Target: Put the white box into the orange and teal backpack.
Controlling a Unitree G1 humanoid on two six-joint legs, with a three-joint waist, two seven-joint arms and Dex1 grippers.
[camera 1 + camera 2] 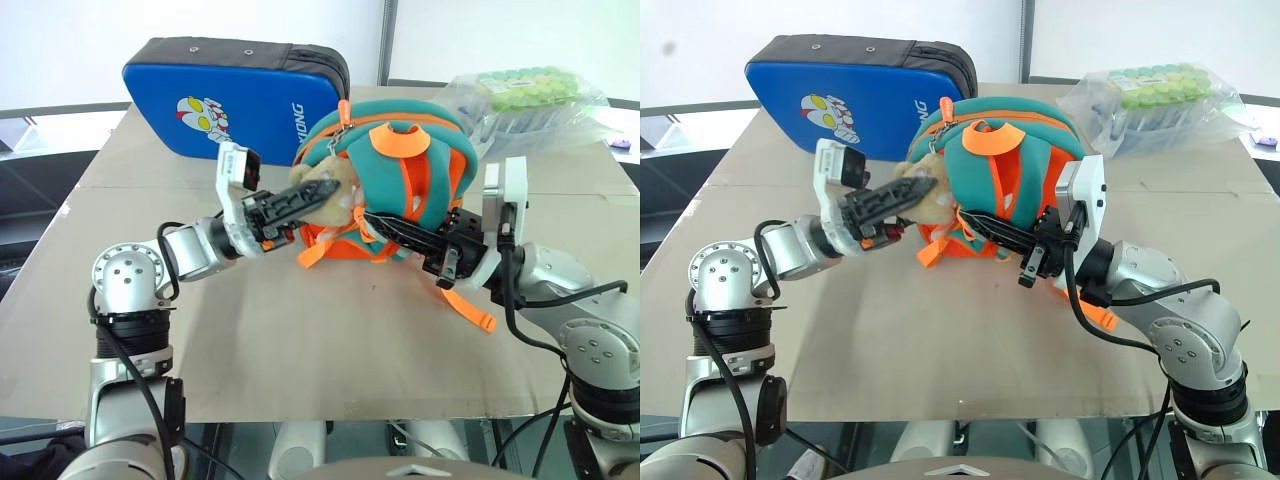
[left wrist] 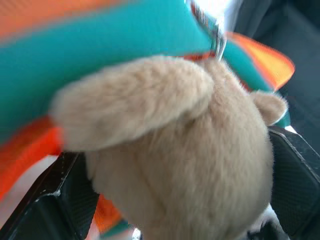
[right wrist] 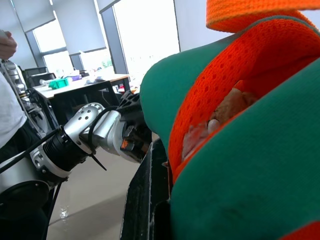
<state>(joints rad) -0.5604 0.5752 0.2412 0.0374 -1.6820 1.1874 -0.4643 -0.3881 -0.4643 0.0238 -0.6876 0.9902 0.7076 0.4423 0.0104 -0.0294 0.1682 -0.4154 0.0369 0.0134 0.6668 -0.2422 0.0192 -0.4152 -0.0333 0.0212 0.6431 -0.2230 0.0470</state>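
Observation:
The orange and teal backpack (image 1: 440, 170) stands on the table with its orange straps facing me. Its beige plush charm (image 2: 190, 165) hangs at its left side. My left gripper (image 1: 322, 192) is open, and the charm sits between its two black fingers (image 2: 50, 200). My right gripper (image 1: 372, 218) reaches in from the right, low across the backpack's front. It is shut on the backpack's fabric beside an orange mesh strap (image 3: 220, 95). The white box is out of view.
A big blue padded case with a cartoon (image 1: 230, 100) lies behind the backpack at the back left. A clear bag of green items (image 1: 525, 95) sits at the back right. Bare tan tabletop (image 1: 300, 340) stretches in front. A person (image 3: 10, 100) stands off in the room.

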